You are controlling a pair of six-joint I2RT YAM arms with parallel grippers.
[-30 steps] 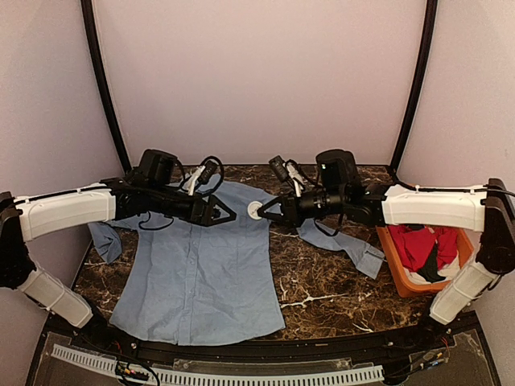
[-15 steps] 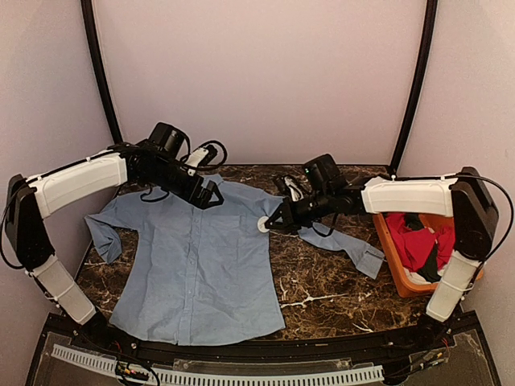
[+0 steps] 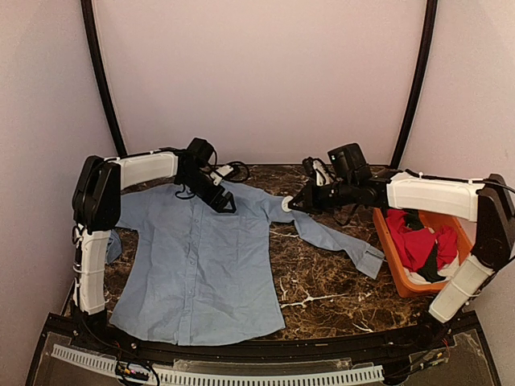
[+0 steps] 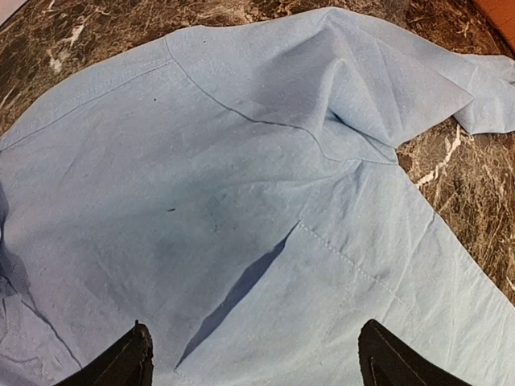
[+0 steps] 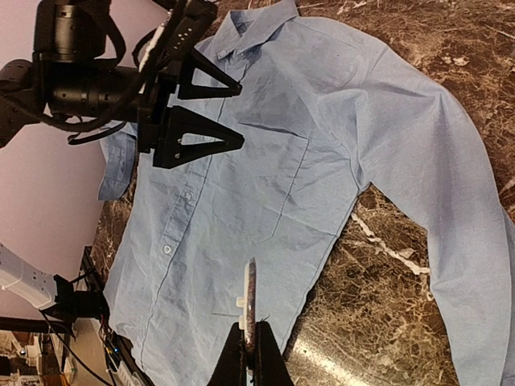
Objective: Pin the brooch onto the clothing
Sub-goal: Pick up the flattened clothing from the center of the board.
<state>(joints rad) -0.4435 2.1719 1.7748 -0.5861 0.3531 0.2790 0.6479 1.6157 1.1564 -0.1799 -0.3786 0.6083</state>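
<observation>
A white slotted strip (image 3: 217, 375) runs along the bottom edge of the top view, in front of a table (image 3: 322, 281) of dark brown marble with white veins. A light blue shirt (image 3: 201, 265) is laid flat, front up and buttoned, across the left and centre of the frame. Its hem is nearest and its collar farthest, and one sleeve is stretched toward the lower right. An orange bin (image 3: 392, 269) is set at the right edge, with a red garment (image 3: 418, 241) heaped in it.

Above centre, the left gripper (image 3: 226, 204) is held over the upper chest near the collar. Its fingers are spread with nothing between them, and mostly cloth and the pocket seam are seen in its wrist view. The right gripper (image 3: 294, 204) is clenched on a round white brooch (image 3: 286, 206), held by the shoulder to the right of the collar. The brooch is clear of the cloth. In the right wrist view the brooch is seen edge-on, pinched at bottom centre.

Pale lilac walls (image 3: 257, 80) and two black poles (image 3: 100, 80) are seen behind. Compared with half a second ago, the brooch has been carried up and to the right, and the left arm has been lowered toward the shirt.
</observation>
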